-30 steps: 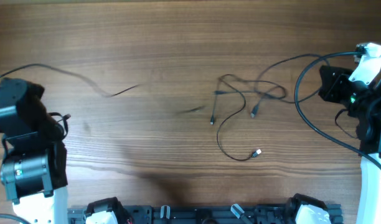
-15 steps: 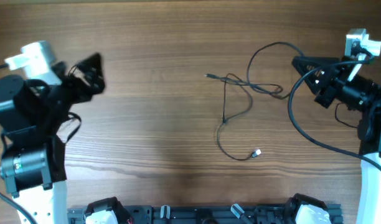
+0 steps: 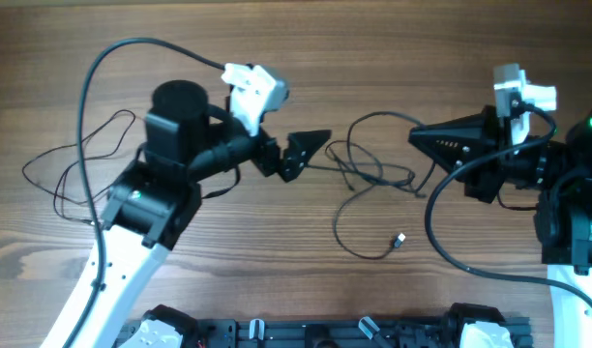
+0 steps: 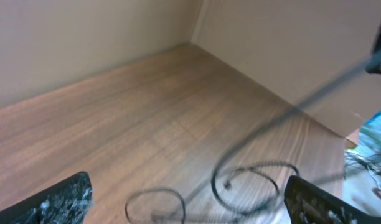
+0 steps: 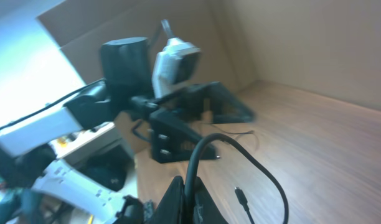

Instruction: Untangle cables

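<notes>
A tangle of thin black cables (image 3: 373, 169) lies at the table's centre, with one small plug end (image 3: 399, 239) trailing toward the front. Another thin cable (image 3: 69, 164) lies apart in loose loops at the left. My left gripper (image 3: 313, 155) stands open just left of the tangle. In the left wrist view its fingers (image 4: 60, 202) are spread wide, with cable loops (image 4: 213, 183) on the wood between them. My right gripper (image 3: 412, 137) is shut at the tangle's right side, and a thin cable strand arcs from the tangle to its tip. In the right wrist view its closed fingertips (image 5: 172, 193) hold the thin cable.
The right arm's thick black cord (image 3: 431, 217) droops in a wide loop over the table near the tangle. The left arm's thick cord (image 3: 112, 58) arches above the separate cable. A dark rail (image 3: 315, 333) runs along the front edge.
The left arm swung from the left edge to the centre and its gripper opened, leaving one cable lying at the left. The right gripper moved leftward, still shut, and the tangle shifted.
</notes>
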### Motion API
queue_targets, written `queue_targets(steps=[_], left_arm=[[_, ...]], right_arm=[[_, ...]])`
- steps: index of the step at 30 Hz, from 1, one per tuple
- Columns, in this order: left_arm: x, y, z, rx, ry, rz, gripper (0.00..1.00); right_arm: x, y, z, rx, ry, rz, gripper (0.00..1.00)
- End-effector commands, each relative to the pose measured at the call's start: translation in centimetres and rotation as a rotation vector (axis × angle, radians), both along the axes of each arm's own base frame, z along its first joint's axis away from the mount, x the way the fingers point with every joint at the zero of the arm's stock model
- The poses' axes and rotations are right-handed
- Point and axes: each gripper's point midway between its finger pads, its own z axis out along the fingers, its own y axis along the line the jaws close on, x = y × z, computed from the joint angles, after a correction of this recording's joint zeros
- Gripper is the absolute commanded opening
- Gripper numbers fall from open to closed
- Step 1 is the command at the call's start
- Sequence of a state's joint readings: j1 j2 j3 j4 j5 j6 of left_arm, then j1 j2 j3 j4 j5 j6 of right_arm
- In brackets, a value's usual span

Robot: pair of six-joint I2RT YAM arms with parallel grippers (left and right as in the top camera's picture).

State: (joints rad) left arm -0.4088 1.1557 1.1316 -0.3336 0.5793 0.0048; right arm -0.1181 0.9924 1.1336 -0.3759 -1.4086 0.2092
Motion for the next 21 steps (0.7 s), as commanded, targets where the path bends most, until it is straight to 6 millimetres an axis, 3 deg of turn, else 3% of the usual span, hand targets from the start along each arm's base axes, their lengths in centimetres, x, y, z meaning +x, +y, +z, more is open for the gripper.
queue_targets(steps=[1,9,15,17,19,21], left_arm=[[1.1,-1.2,-0.6,0.061,-0.077,0.019,1.0],[-3.4,-6.0,-0.7,0.141,-0.238,-0.206,1.0],[-3.3,-5.7,-0.9,0.148,-0.225,-0.201,0.99],[-2.9,-4.7,-1.0,0.165,-0.213,-0.159,1.0],[-2.1,-2.4,-0.9,0.202,-0.203,-0.068,1.0],[-3.2,-1.7,0.1,0.173,-0.208,-0.086,1.0]], right_arm=[[-2.2,1.5,1.0,0.008,-0.049,0.11,0.04],[-3.0,2.7,1.1,0.005,-0.069,0.161,0.04],[-1.4,2.5,0.9,-0.013,-0.065,0.069,0.04],[0.0,2.1,0.5,-0.032,-0.062,-0.015,0.04],[1.1,1.7,0.2,-0.044,-0.044,-0.081,0.04],[1.2,1.7,0.1,-0.045,-0.042,-0.083,0.04]])
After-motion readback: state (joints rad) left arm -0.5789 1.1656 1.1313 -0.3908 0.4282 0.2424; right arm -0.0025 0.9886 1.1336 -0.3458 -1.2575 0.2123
